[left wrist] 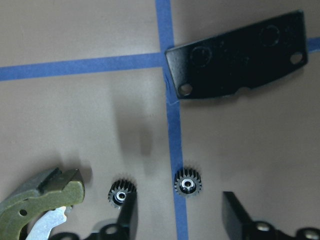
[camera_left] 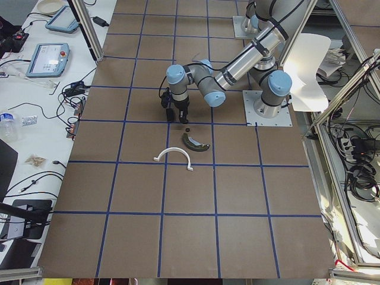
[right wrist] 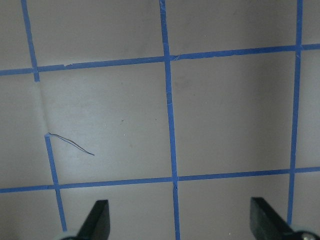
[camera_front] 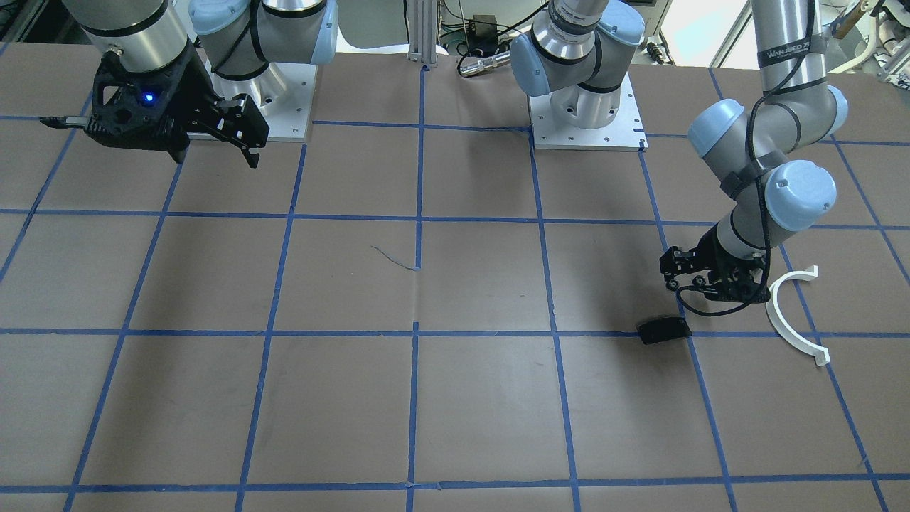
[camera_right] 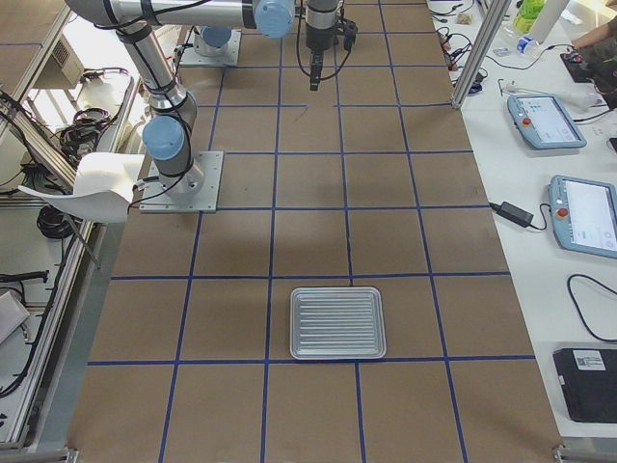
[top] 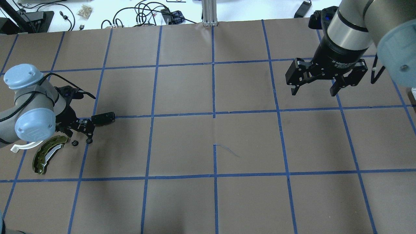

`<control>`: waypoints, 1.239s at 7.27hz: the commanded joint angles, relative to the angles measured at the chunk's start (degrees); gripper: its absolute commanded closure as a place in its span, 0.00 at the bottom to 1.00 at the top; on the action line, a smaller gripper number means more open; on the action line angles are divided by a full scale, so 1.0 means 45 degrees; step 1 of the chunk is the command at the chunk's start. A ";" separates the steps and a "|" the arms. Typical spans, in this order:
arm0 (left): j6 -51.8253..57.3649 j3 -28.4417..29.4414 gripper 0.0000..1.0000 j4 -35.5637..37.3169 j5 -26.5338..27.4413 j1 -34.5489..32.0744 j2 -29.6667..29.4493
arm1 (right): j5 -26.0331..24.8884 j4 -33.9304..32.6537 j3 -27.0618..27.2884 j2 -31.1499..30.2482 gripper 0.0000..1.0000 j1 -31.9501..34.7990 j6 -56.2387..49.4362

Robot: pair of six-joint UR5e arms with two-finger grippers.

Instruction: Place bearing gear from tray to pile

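Note:
Two small black bearing gears lie on the table in the pile. One gear [left wrist: 187,184] sits on the blue tape, the other gear [left wrist: 121,192] beside the olive-green brake shoe [left wrist: 42,200]. My left gripper [left wrist: 182,220] is open and empty just above them, its fingers either side of the gear on the tape. The flat black plate [left wrist: 240,62] lies just beyond. In the overhead view the left gripper [top: 85,129] hovers by the gears [top: 75,143], shoe [top: 48,154] and white half-ring [camera_front: 793,316]. The ribbed metal tray [camera_right: 338,322] holds nothing. My right gripper [right wrist: 180,222] is open and empty, high over bare table.
The brown table is marked by a blue tape grid [top: 214,115]. The two arm bases [camera_front: 586,117] stand at the robot's edge. Cables and teach pendants [camera_right: 543,120] lie beyond the table's far side. The tray sits at the right end, far from the pile.

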 commanded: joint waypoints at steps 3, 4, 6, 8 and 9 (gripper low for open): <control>-0.3663 0.2681 0.00 -0.3902 -0.0250 -0.3049 0.1292 | -0.0004 -0.0117 -0.0001 -0.0007 0.00 0.0000 -0.0084; -0.5947 0.4242 0.00 -0.5952 -0.0269 -0.4359 0.1390 | -0.0004 -0.0137 -0.0001 -0.0007 0.00 0.0000 -0.0084; -0.7862 0.6689 0.00 -0.8134 -0.0598 -0.6433 0.1663 | -0.0023 -0.0137 -0.0001 -0.0007 0.00 0.0000 -0.0103; -0.7729 0.7420 0.00 -0.7888 -0.0620 -0.6950 0.2150 | -0.0023 -0.0175 -0.0001 0.0013 0.00 0.0000 -0.0104; -0.7747 0.7364 0.00 -0.7867 -0.0582 -0.6950 0.2211 | -0.0023 -0.0195 -0.0001 -0.0007 0.00 0.0000 -0.0123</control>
